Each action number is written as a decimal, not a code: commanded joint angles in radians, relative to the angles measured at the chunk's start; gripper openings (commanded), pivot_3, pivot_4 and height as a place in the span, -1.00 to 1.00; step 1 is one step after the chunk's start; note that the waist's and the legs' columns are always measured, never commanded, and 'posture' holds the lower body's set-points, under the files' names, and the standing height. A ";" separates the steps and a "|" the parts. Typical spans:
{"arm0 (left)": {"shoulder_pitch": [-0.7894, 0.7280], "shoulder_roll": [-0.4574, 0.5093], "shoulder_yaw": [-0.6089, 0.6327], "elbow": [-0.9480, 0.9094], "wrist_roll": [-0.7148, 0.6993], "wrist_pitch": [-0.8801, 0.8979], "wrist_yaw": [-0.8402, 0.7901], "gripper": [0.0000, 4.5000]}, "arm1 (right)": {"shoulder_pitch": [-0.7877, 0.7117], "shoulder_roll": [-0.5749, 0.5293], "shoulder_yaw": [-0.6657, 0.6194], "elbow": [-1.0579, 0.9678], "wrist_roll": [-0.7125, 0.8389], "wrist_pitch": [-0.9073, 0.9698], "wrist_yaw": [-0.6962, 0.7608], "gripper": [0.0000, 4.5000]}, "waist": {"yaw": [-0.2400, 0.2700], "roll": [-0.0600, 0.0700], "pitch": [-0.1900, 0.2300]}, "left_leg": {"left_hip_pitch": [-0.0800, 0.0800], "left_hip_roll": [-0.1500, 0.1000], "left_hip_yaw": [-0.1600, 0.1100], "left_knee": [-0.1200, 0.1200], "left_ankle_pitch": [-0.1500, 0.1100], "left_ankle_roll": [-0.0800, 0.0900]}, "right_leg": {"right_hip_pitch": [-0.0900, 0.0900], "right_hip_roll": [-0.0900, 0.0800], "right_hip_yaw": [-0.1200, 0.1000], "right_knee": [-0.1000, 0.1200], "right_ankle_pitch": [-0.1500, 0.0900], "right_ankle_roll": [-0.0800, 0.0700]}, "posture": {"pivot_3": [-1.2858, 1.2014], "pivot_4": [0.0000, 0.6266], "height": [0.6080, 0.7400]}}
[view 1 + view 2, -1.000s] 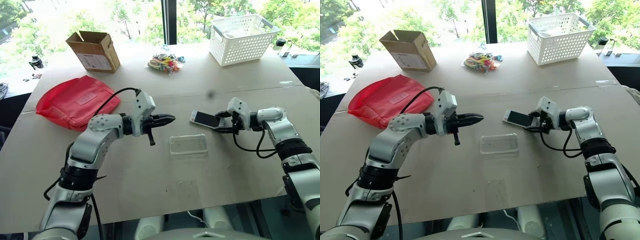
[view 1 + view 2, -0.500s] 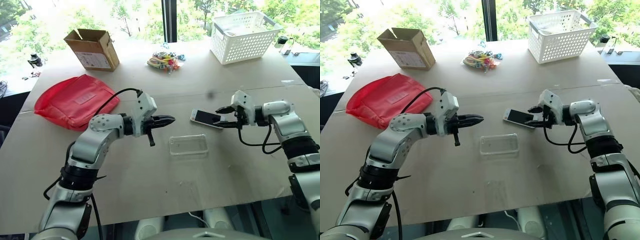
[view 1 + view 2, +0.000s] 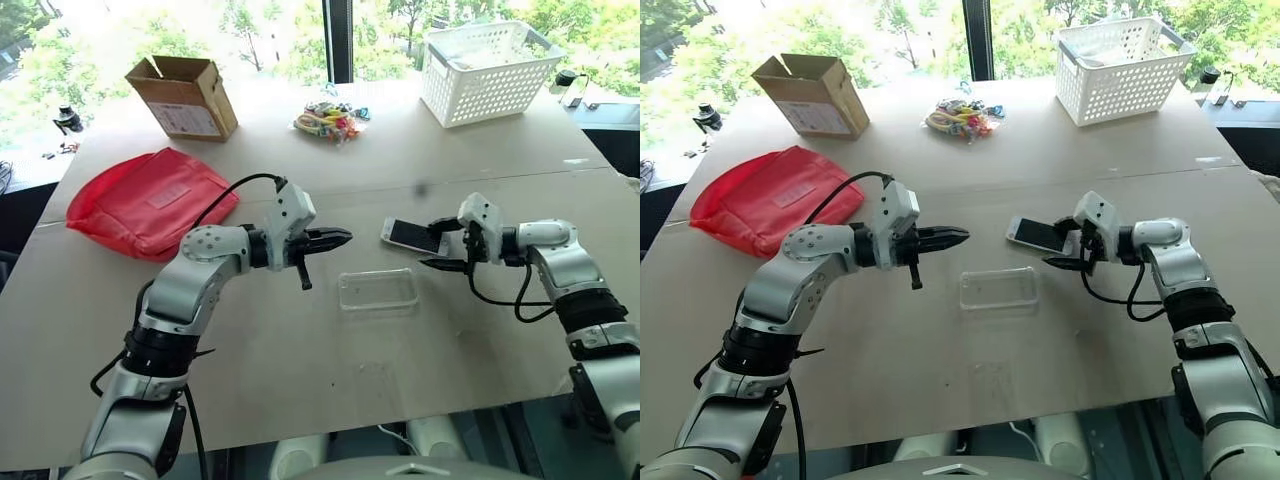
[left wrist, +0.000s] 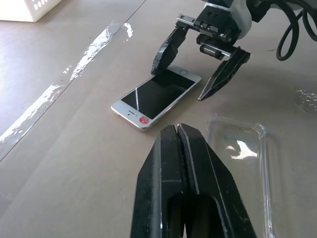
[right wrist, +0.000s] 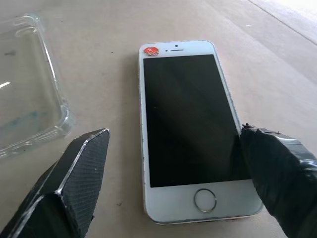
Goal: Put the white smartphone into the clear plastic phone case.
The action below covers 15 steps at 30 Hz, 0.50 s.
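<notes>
The white smartphone (image 3: 411, 236) lies flat on the table, screen up, with a small red dot at its far end (image 5: 188, 119). My right gripper (image 3: 441, 246) is open, one finger (image 5: 74, 183) on each side of the phone's home-button end, not clamping it. The clear plastic phone case (image 3: 378, 289) lies open side up just in front of the phone, a short gap away (image 4: 245, 158). My left gripper (image 3: 340, 238) hovers shut and empty to the left of the phone and above the case's far-left corner, pointing at the phone (image 4: 181, 144).
A red fabric pouch (image 3: 150, 200) lies at the left. A cardboard box (image 3: 185, 97), a bundle of colourful small items (image 3: 330, 122) and a white basket (image 3: 485, 70) stand along the far side. Bare tabletop (image 3: 300, 370) stretches in front of the case.
My right gripper rose slightly, then came back down, and its fingers now stand wider apart around the phone's end. The phone lies flat. The left arm has not moved.
</notes>
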 commanded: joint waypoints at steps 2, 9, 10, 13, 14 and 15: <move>-0.005 0.012 0.017 -0.029 -0.004 -0.015 -0.005 -1.00 | -0.009 0.005 0.001 0.091 -0.030 -0.033 -0.018 0.99 | 0.000 0.000 0.000 | 0.000 0.000 0.000 0.000 0.000 0.000 | 0.000 0.000 0.000 0.000 0.000 0.000 | 0.03 -0.52 1.00; -0.002 0.011 0.016 -0.034 -0.006 -0.013 -0.002 -1.00 | -0.015 0.028 0.015 0.161 -0.028 -0.019 0.009 0.99 | -0.001 -0.001 -0.001 | 0.006 0.000 0.000 0.001 0.000 0.001 | 0.007 0.000 0.000 0.000 0.000 0.000 | 0.03 -0.52 1.00; -0.002 0.011 0.016 -0.034 -0.005 -0.013 -0.002 -1.00 | -0.012 0.032 0.017 0.180 -0.032 -0.027 0.005 0.89 | -0.001 -0.001 -0.001 | 0.007 0.000 0.000 0.001 0.000 0.001 | 0.007 0.000 0.000 0.000 0.000 0.000 | 0.03 -0.52 1.00; -0.002 0.011 0.016 -0.034 -0.005 -0.014 0.000 -1.00 | -0.007 0.036 0.024 0.221 -0.051 -0.060 -0.009 0.41 | -0.001 -0.001 -0.002 | 0.008 0.000 0.000 0.001 0.000 0.001 | 0.008 0.001 0.000 0.001 0.000 0.000 | 0.03 -0.52 1.00; -0.001 0.012 0.017 -0.034 -0.005 -0.014 0.000 -1.00 | -0.005 0.034 0.030 0.231 -0.060 -0.075 -0.011 0.29 | -0.001 -0.002 -0.002 | 0.008 0.000 0.000 0.001 0.000 0.001 | 0.008 0.001 0.000 0.001 0.000 0.000 | 0.03 -0.52 1.00; -0.001 0.012 0.018 -0.034 -0.005 -0.014 0.000 -1.00 | -0.004 0.032 0.036 0.239 -0.068 -0.086 -0.011 0.29 | -0.001 -0.003 -0.003 | 0.008 0.000 0.000 0.001 0.000 0.001 | 0.008 0.001 0.000 0.001 0.000 0.000 | 0.03 -0.52 1.00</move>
